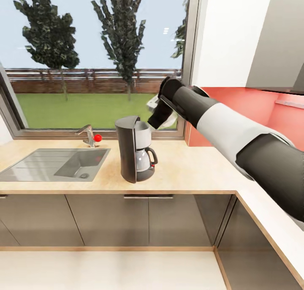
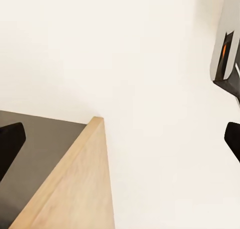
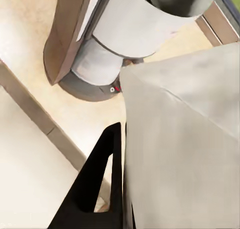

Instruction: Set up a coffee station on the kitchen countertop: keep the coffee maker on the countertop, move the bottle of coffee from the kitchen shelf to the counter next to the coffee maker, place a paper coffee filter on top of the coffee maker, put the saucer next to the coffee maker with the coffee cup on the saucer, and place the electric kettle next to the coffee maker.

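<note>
Your right gripper (image 1: 157,112) hangs just above and beside the top of the coffee maker (image 1: 134,148), its jaws clamped on the paper filter (image 3: 180,149), which the right wrist view shows as a broad pale sheet pinched along one edge against a black finger (image 3: 102,184). The step in hand looks like seating that filter on the machine's top. Carry it across until it sits over the white housing (image 3: 135,24), then lower gently so the paper lands flat and not on the sloped dark body, where it would likely slide off. The paper is light and floppy, so let go only once it rests on the top, and lift straight away. The maker stands on the countertop (image 1: 190,167) beside the sink (image 1: 59,163); avoid nudging it. Your left gripper (image 2: 120,139) has its fingers wide apart, holding nothing.
</note>
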Controlling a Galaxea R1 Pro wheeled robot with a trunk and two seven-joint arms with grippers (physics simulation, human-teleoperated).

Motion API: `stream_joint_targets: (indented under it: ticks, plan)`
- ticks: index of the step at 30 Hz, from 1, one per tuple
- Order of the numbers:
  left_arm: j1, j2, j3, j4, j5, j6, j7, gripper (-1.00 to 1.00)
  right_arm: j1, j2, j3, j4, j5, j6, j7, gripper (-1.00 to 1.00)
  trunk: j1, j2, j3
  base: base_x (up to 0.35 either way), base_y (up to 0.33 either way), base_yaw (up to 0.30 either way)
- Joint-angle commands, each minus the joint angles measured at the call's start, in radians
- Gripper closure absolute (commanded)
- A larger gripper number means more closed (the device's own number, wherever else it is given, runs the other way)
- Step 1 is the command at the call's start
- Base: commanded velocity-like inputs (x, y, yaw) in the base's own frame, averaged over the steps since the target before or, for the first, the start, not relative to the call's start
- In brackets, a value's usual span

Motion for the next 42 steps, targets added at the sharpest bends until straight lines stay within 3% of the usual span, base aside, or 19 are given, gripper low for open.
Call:
stream_joint_targets:
  ticks: [1, 5, 7, 10, 15, 18, 25, 29, 42]
  plan:
    - [-0.001, 0.0, 0.001, 0.001, -0.001, -0.003, 0.002, -1.0, -0.002, 0.0, 0.017, -0.001, -0.001, 0.004, 0.025, 1.0, 0.001, -0.002, -0.002, 0.0, 0.0, 0.0]
    - [-0.001, 0.001, 0.001, 0.001, -0.001, -0.004, 0.002, -1.0, -0.002, 0.0, 0.114, -0.003, 0.001, 0.004, 0.198, 1.0, 0.001, -0.002, -0.002, 0.0, 0.0, 0.0]
    - [-0.001, 0.001, 0.001, 0.001, -0.001, -0.004, 0.002, -1.0, -0.002, 0.0, 0.135, -0.004, 0.003, 0.004, 0.258, 1.0, 0.001, -0.002, -0.002, 0.0, 0.0, 0.0]
    - [-0.001, 0.001, 0.001, 0.001, 0.0, -0.005, 0.002, -1.0, -0.002, -0.004, 0.145, -0.005, 0.004, -0.013, 0.295, 1.0, 0.001, -0.002, -0.002, 0.0, 0.0, 0.0]
    - [-0.001, 0.001, 0.001, 0.001, 0.0, -0.005, 0.002, -1.0, -0.002, -0.01, 0.149, -0.006, 0.01, -0.041, 0.312, 1.0, 0.001, -0.002, -0.002, 0.0, 0.0, 0.0]
    - [-0.001, 0.001, 0.001, 0.001, 0.0, -0.005, 0.002, -1.0, -0.003, -0.011, 0.15, -0.018, 0.042, -0.046, 0.317, 1.0, 0.001, -0.002, -0.002, 0.0, 0.0, 0.0]
    - [-0.001, 0.001, 0.001, 0.001, 0.0, -0.004, 0.002, -1.0, -0.023, -0.011, 0.15, -0.1, 0.214, -0.049, 0.386, 1.0, 0.001, -0.002, -0.002, 0.0, 0.0, 0.0]
    - [-0.001, 0.001, 0.001, 0.001, 0.0, -0.004, 0.002, -1.0, -0.056, -0.01, 0.149, -0.106, 0.275, -0.049, 0.403, 1.0, 0.001, -0.002, -0.002, 0.0, 0.0, 0.0]
    - [-0.001, 0.002, 0.001, 0.001, 0.0, -0.004, 0.002, -1.0, -0.137, -0.009, 0.149, -0.154, 0.298, -0.048, 0.439, 1.0, 0.001, -0.002, -0.002, 0.0, 0.0, 0.0]
